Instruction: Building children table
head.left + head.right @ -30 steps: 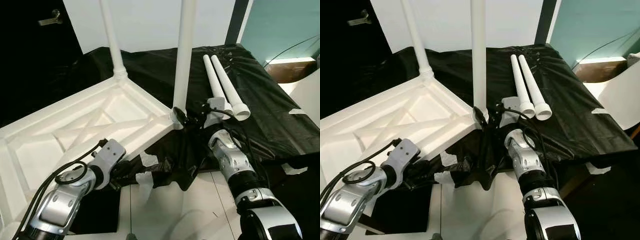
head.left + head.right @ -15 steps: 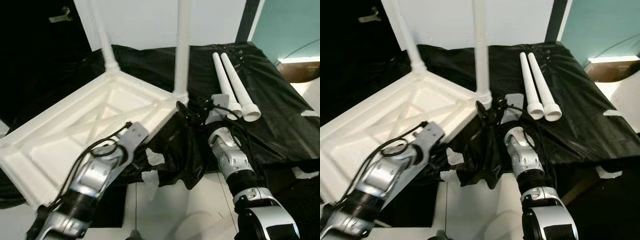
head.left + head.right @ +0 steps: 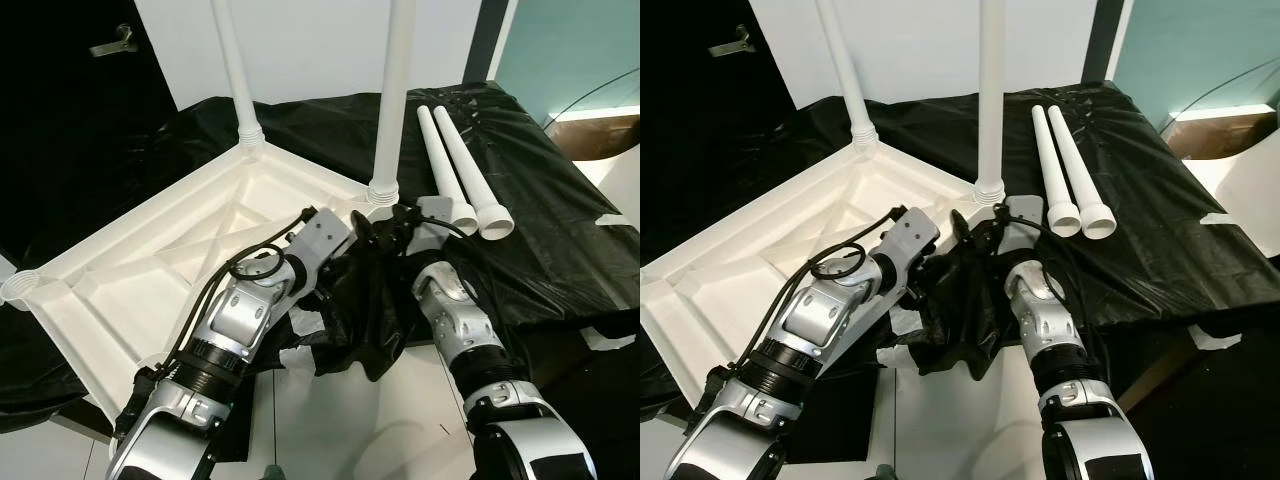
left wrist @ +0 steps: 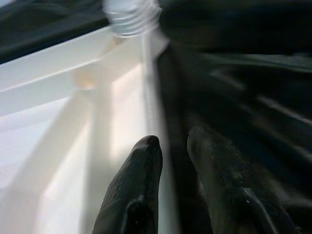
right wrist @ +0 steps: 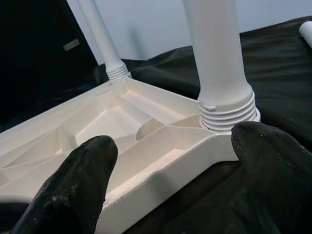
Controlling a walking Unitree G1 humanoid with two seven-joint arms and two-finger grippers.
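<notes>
the white tabletop [image 3: 150,270] lies upside down on the black-covered desk [image 3: 560,230], hanging well past the desk's front left edge, with two legs screwed in: the far leg [image 3: 235,70] at its back corner and the near leg [image 3: 390,90] at the corner nearest the desk's middle. two loose legs [image 3: 455,170] lie side by side toward the desk's right back. since so much of it overhangs, a push on the rim could tip or slide it off and twist the threaded near leg askew. the left gripper [image 4: 170,161] has its fingers slightly parted astride the tabletop's rim, though a firm grip cannot be told; the right gripper [image 5: 170,161] stands wide open, holding nothing, at the near leg's corner. compared with a second ago, the left arm has come up from below the edge to that rim.
</notes>
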